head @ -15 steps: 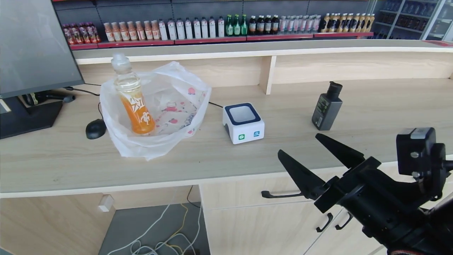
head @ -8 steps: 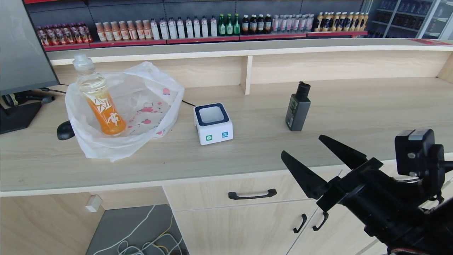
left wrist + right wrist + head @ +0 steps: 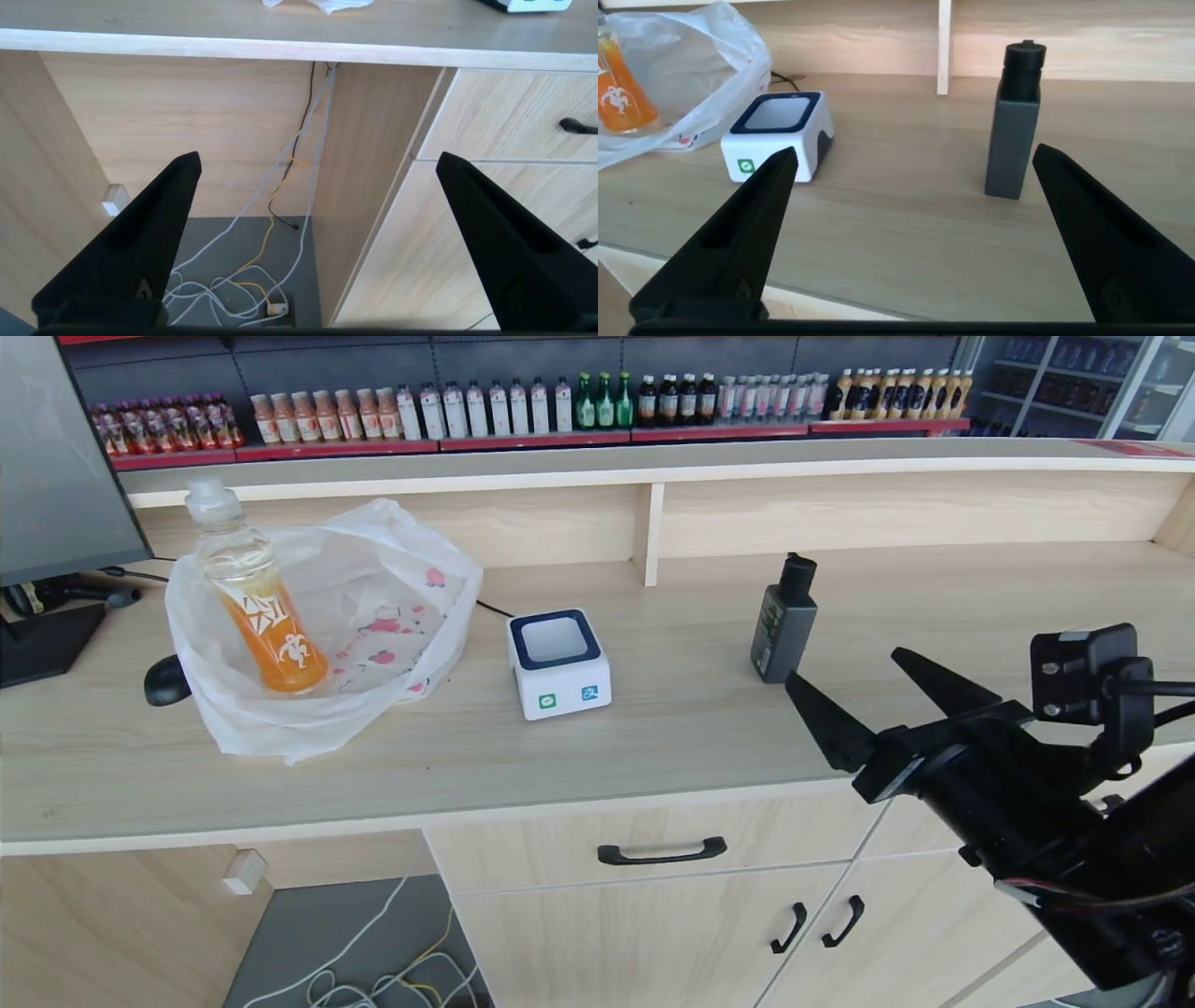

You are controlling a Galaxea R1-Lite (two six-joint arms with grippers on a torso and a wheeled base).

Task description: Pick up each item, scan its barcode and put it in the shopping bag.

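A dark grey bottle with a black cap [image 3: 782, 621] [image 3: 1013, 121] stands upright on the wooden counter [image 3: 653, 728], right of the white scanner box [image 3: 558, 662] [image 3: 778, 135]. Left of the scanner, a translucent shopping bag [image 3: 373, 616] [image 3: 701, 56] holds an upright orange drink bottle [image 3: 254, 593] [image 3: 617, 84]. My right gripper [image 3: 870, 693] [image 3: 915, 224] is open and empty, hovering over the counter's front edge, just in front of the grey bottle. My left gripper [image 3: 318, 224] is open and empty, low in front of the counter, facing the recess with cables.
A monitor [image 3: 56, 476] on its stand and a black mouse [image 3: 166, 679] sit at the counter's left. A raised back ledge with a wooden divider [image 3: 649, 532] runs behind. Drawers with black handles [image 3: 661, 852] are below. Loose cables [image 3: 280, 233] hang in the recess.
The head camera has swung to the right, shifting the whole scene left. My right gripper has moved forward, closer to the grey bottle.
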